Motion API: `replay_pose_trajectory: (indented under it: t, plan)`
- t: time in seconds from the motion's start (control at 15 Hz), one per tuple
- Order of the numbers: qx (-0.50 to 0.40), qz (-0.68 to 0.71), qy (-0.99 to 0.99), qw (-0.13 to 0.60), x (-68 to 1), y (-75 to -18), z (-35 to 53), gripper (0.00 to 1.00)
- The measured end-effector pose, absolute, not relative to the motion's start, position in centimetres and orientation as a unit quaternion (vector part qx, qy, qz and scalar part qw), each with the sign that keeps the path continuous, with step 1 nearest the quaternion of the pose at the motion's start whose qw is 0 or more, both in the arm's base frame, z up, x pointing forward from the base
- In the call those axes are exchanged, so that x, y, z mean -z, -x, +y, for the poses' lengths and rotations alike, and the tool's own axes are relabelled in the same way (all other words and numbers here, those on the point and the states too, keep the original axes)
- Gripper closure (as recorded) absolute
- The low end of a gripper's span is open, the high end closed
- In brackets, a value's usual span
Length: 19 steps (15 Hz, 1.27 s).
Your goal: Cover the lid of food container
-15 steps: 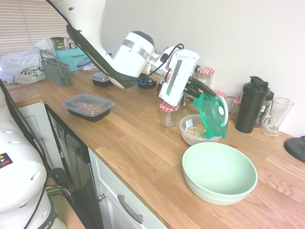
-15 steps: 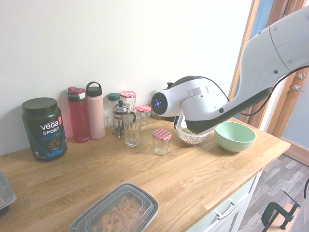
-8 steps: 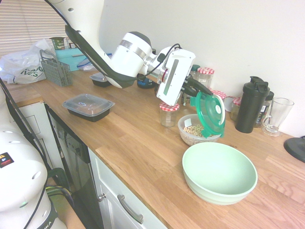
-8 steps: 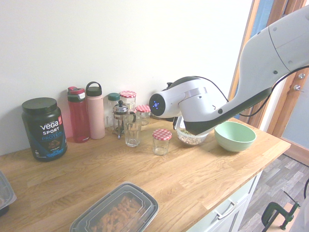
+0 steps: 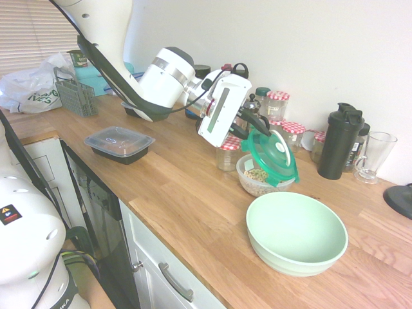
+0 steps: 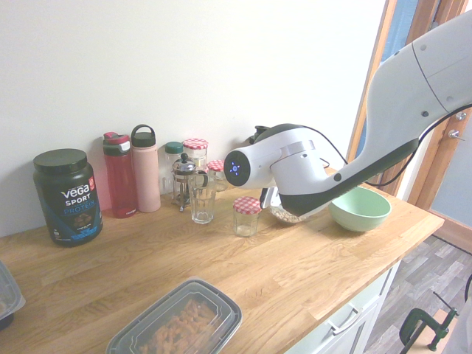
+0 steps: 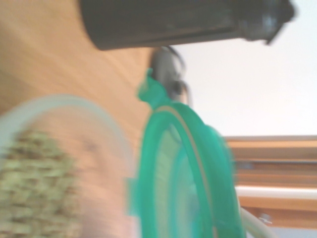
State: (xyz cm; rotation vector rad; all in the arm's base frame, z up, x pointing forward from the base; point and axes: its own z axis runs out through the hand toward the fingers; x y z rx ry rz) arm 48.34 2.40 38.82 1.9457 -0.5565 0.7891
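My pincer [image 5: 259, 129] pinches the green lid [image 5: 273, 156] by its upper edge, tilted just below me over the cereal tub [image 5: 257, 176] on the tabletop [image 5: 180, 187], so next I should level it, then press down.

Glossy white arm [image 5: 116, 38] with chunky rounded segments and dark gray bands along the joints. There's a silver ring behind the wrist, black cables looping over to the boxy white hand, and a dark pincer [image 5: 256, 122]. From the other side, one joint has a small blue light.
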Motion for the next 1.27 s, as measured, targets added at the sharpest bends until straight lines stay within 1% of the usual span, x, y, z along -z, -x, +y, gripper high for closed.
replay_pose_trajectory:
  t: [0.2,0.47,0.53,0.87,1.13,1.2,1.27]
  plan:
    - [-0.313,-0.242,-0.817,0.419,-38.9,-48.1,3.4,0.0]
    - [-0.271,-0.273,-0.842,0.378,-39.2,-47.5,4.0,0.0]
    - [-0.26,-0.282,-0.852,0.357,-39.5,-47.5,4.0,0.0]
    - [-0.209,-0.339,-0.897,0.193,-45.0,-48.5,4.7,0.0]
    - [-0.146,-0.353,-0.923,0.051,-50.6,-48.3,4.9,0.0]
    - [-0.129,-0.351,-0.927,0.023,-51.4,-47.9,4.6,0.0]
    - [-0.117,-0.349,-0.93,0.013,-51.9,-47.4,4.2,0.0]
